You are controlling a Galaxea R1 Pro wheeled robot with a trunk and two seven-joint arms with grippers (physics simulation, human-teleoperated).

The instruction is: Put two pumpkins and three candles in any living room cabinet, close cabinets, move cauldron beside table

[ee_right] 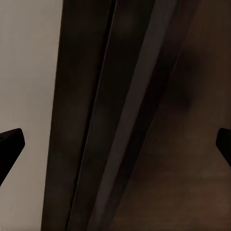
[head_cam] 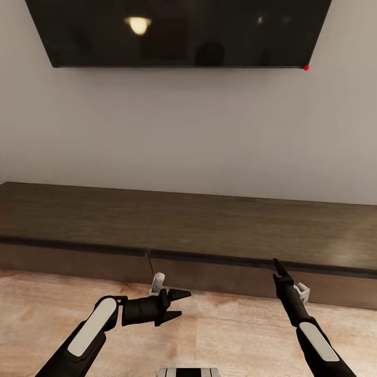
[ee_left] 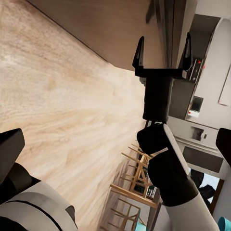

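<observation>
Cabinet-opening step, I judge: right gripper (head_cam: 279,266) jaws apart at the shut cabinet (head_cam: 209,230) front, left gripper (head_cam: 180,303) apart, empty; next, catch drawer edge.

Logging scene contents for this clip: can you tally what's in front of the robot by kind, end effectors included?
Long low dark-brown wooden cabinet: 1
Wall-mounted black flat television: 1
Black two-finger end effectors: 2, left end effector and right end effector
Total: 4
</observation>
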